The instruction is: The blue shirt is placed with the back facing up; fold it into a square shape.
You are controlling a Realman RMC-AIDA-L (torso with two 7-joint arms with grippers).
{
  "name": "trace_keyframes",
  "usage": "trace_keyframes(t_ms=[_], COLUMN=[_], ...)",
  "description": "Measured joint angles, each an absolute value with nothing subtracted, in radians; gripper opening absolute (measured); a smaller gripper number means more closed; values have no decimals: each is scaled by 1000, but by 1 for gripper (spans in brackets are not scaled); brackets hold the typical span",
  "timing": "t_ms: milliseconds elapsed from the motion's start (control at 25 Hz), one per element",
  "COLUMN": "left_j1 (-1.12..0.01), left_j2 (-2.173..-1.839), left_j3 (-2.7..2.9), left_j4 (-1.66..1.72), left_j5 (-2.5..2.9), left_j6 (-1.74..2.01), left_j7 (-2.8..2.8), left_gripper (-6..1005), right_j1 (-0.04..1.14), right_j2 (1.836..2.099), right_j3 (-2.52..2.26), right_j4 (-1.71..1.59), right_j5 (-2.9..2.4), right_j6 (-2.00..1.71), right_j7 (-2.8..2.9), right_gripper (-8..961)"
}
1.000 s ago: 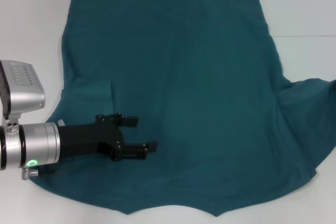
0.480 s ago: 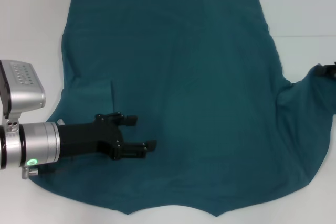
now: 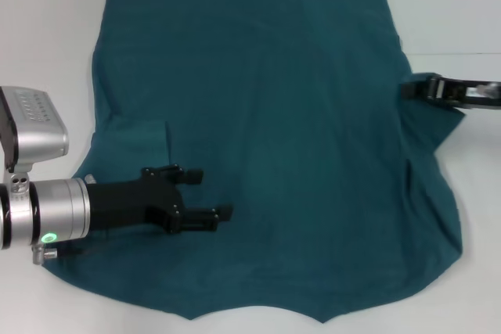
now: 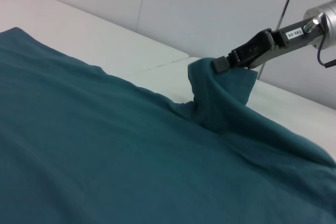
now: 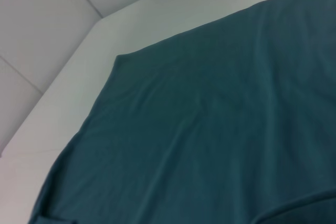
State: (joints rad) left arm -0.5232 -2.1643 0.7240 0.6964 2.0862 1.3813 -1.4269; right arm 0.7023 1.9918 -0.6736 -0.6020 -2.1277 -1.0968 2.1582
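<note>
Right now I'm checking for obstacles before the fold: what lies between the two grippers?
Only the blue shirt: in the head view plain cloth spans from the left gripper to the right gripper, which pinches the sleeve.

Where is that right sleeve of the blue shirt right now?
In the head view it is on the robot's right, pinched in the right tool and lifted off the white table, folding over the blue shirt.

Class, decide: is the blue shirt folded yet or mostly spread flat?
Mostly spread flat. The blue shirt lies open; only its right sleeve is lifted, pinched by the right gripper. The left gripper rests open on it.
</note>
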Motion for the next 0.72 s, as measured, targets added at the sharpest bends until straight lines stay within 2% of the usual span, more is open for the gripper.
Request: trace_keyframes(t_ms=[280, 480, 560, 720], left_j1=[-523, -521, -521, -520], left_j2=[-2163, -2163, -2163, -2163], left_j3=[724, 723, 722, 723], left_j4=[696, 696, 696, 696], left_j5=[2086, 2086, 2086, 2086], left_j6=[1373, 1372, 1372, 1371], left_j7=[-1433, -1434, -1434, -1434], left_gripper=[895, 894, 894, 893], right_j1=[758, 762, 759, 732], right_j2=[2036, 2040, 2033, 2003], right_j3=[-763, -829, -831, -833], right_j4=[-572, -579, -580, -580], right_j5=[-2128, -2128, -2128, -2132], right_j6=[-1012, -1021, -1025, -1022], right_j7=[2154, 2160, 2181, 2248], right_gripper=[57, 62, 297, 459])
